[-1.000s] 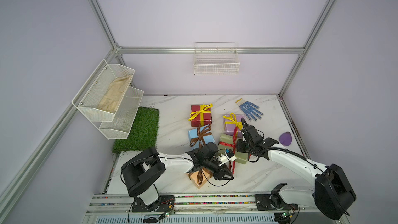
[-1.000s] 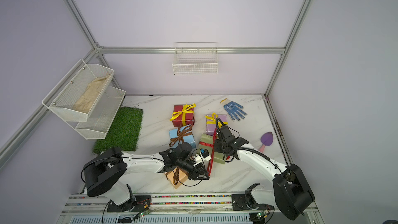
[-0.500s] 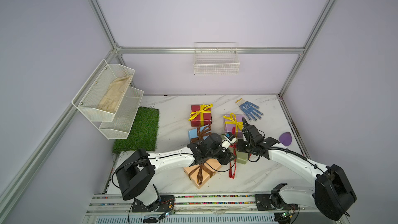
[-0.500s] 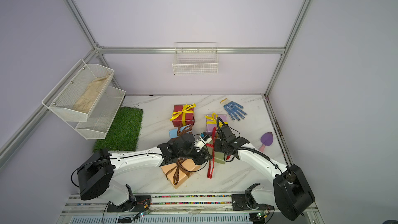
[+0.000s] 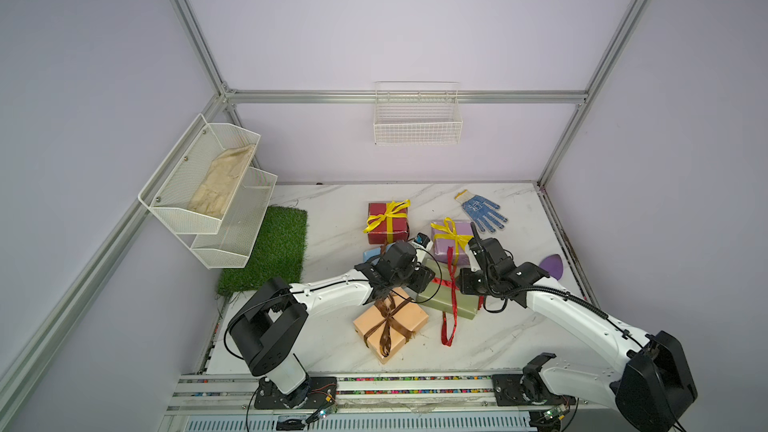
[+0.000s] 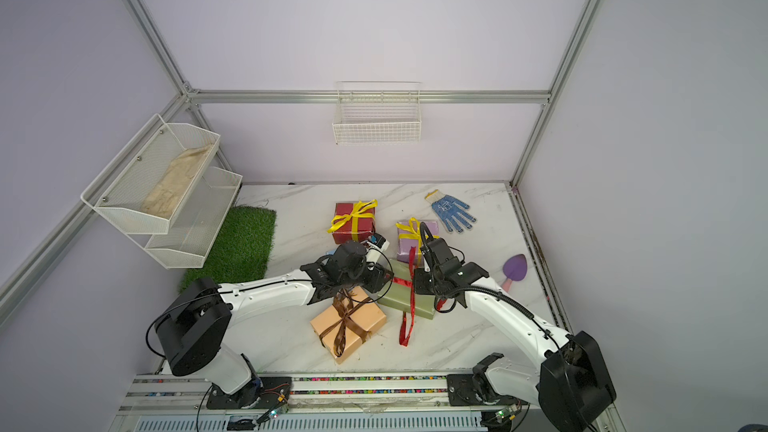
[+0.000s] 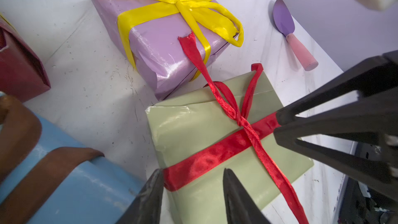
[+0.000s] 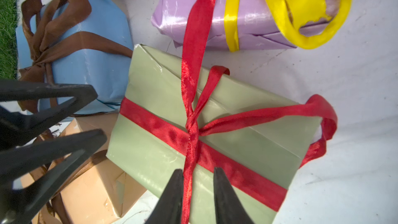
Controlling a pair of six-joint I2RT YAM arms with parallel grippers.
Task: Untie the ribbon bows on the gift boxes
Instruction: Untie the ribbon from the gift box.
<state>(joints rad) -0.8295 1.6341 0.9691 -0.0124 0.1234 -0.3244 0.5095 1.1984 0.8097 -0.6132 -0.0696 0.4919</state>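
While both arms lean over the olive green box (image 5: 436, 303), which sits mid-table with the lilac box (image 5: 455, 238) at its 12 o'clock and the peach box (image 5: 390, 326) at its 8 o'clock, the red ribbon (image 8: 191, 95) is knotted at the box's centre, one tail lying on the lilac wrap. The left gripper (image 7: 193, 190), jaws apart, straddles the red band at the 9 o'clock edge. The right gripper (image 8: 198, 175), at 3 o'clock, has its jaws narrowly apart. The other tail runs through the gap, unpinched.
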